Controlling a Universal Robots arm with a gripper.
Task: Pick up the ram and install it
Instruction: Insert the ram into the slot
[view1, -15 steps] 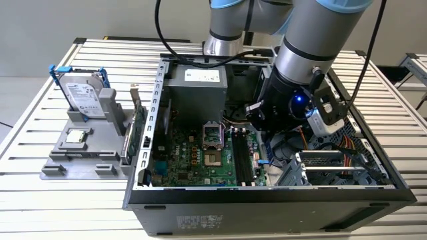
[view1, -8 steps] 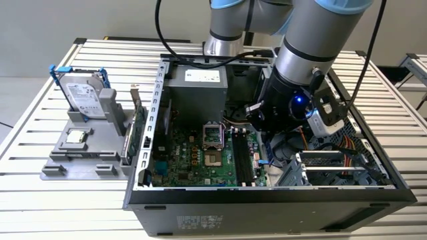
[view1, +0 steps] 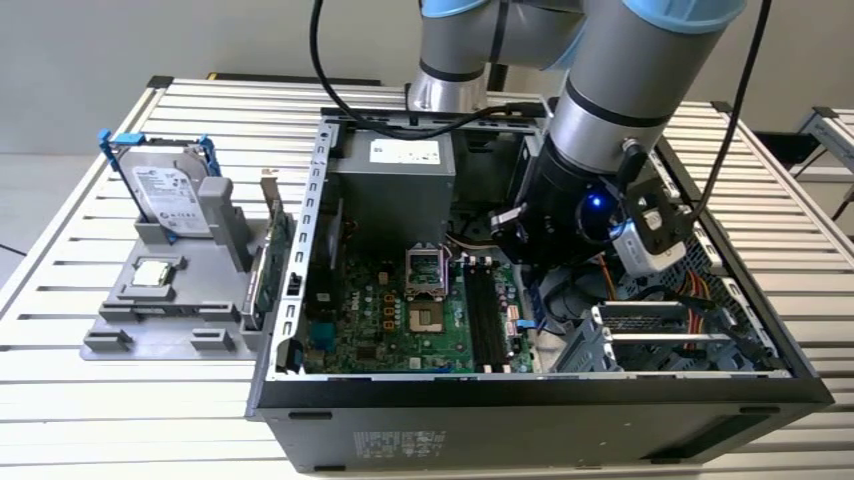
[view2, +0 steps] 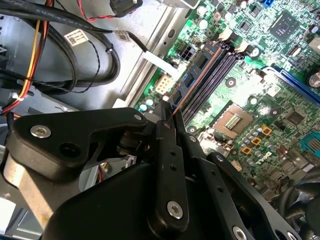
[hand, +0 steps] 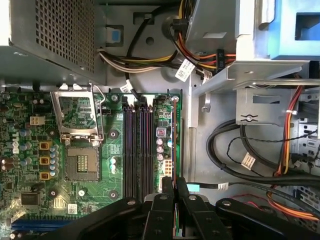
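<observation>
The ram (view2: 192, 80) is a slim blue-green stick with dark chips, and my gripper (view2: 166, 111) is shut on its upper end. In the first wrist view the ram (hand: 174, 145) shows edge-on, running out from between my gripper (hand: 174, 182) fingers. It hangs over the motherboard, just beside the dark memory slots (hand: 138, 145) on the side toward the case's metal wall. Whether its lower edge touches a slot cannot be told. In the exterior view the arm's wrist (view1: 587, 210) reaches down into the open computer case above the memory slots (view1: 483, 320).
The processor socket (hand: 80, 160) lies beside the slots, and the power supply (view1: 394, 180) stands at the case's far end. Black and coloured cables (hand: 240, 160) and a metal drive cage (view1: 667, 330) crowd the other side. A grey tray (view1: 160, 310) outside holds a hard drive (view1: 171, 195) and an expansion card (view1: 274, 260).
</observation>
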